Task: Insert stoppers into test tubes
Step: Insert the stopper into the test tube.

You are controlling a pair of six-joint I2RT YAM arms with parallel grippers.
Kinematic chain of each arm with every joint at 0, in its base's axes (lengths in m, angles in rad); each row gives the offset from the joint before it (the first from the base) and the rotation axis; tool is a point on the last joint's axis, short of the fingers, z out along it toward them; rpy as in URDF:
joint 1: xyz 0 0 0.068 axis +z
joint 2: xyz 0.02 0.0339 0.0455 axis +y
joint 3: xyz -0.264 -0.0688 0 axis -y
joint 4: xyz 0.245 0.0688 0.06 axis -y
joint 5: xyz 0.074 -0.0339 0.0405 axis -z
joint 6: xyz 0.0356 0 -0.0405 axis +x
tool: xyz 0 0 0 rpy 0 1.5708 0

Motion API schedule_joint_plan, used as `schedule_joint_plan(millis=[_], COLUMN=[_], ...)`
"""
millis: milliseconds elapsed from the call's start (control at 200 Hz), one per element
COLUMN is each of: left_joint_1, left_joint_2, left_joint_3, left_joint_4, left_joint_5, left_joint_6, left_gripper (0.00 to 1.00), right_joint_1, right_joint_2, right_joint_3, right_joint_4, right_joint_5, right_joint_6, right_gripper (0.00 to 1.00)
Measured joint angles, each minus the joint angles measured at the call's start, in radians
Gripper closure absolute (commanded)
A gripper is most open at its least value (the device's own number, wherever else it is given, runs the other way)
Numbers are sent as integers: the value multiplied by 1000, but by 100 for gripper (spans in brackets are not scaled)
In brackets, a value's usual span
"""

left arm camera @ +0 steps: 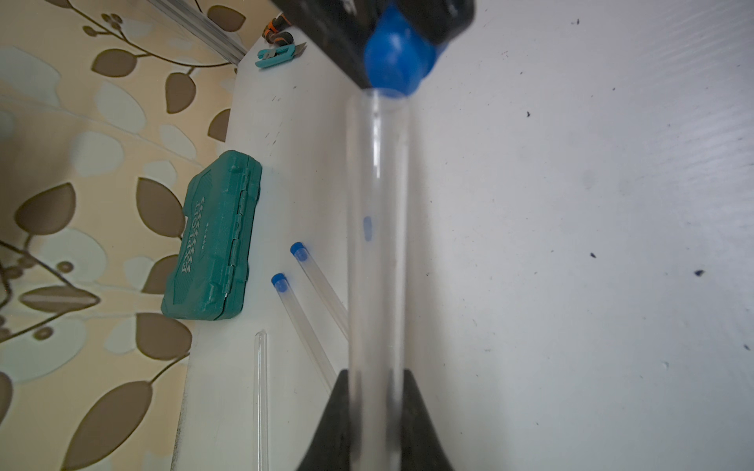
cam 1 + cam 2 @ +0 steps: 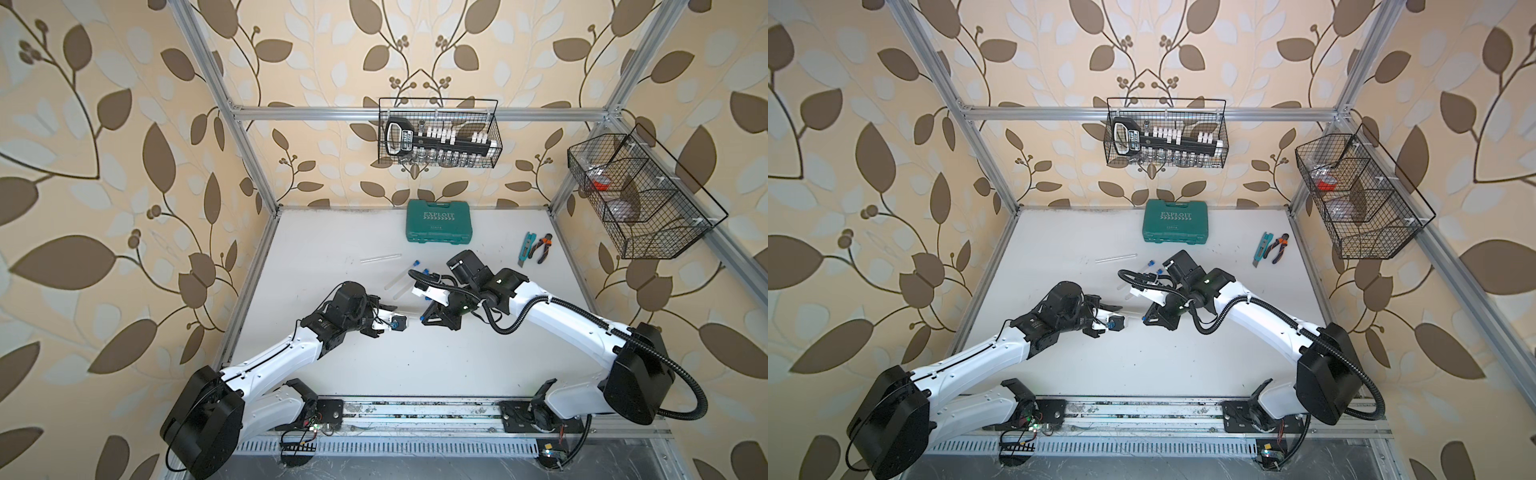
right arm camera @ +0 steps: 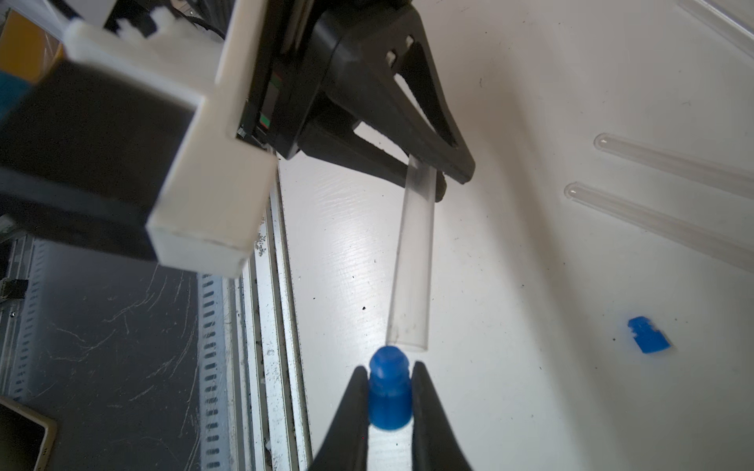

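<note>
**Top views.** In both top views the two arms are meeting tip to tip above the matte white tabletop (image 2: 374,365). The left end effector (image 2: 395,311) is clamping the held test tube (image 2: 410,318), a slim clear cylinder lying level between the arms. The right end effector (image 2: 1145,319) is pinching the held stopper (image 2: 422,319) at the tube's other end. Beyond them, a bare tube (image 2: 380,258) and two capped tubes (image 2: 401,276) are lying near a ribbed green plastic case (image 2: 440,226).

**Left wrist view.** The black tapered fingers (image 1: 336,420) of the left end effector are closing tightly on the glossy, transparent held test tube (image 1: 377,244). The rounded blue held stopper (image 1: 393,61) is sitting right at the tube's open rim, not seated inside. On the tabletop beside it, the capped tubes (image 1: 318,293) are showing their blue plugs and the bare tube (image 1: 260,387) its rounded end.

**Right wrist view.** The right end effector (image 3: 389,395), nearly shut, is gripping the stepped, matte held stopper by its wider base. The stopper's narrow tip is pointing at the open end of the held test tube (image 3: 412,261). A loose stopper (image 3: 648,335), notched at one end, is lying apart on the scuffed tabletop.
</note>
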Motion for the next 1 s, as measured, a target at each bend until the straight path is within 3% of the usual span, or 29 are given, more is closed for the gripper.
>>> schedule_joint_plan(millis=[650,1000], left_joint_1=[0,-47], left_joint_2=[-19,-31], left_joint_3=[-16,-8], left_joint_4=[13,-26], left_joint_5=[-10,-93], left_joint_6=[30,149], left_gripper=[100,100], right_joint_1=[5,15], right_joint_2=[56,147], right_joint_3=[57,140], right_joint_4=[-41,-158], right_joint_5=[13,13], right_joint_6=[4,16], right_gripper=[85,88])
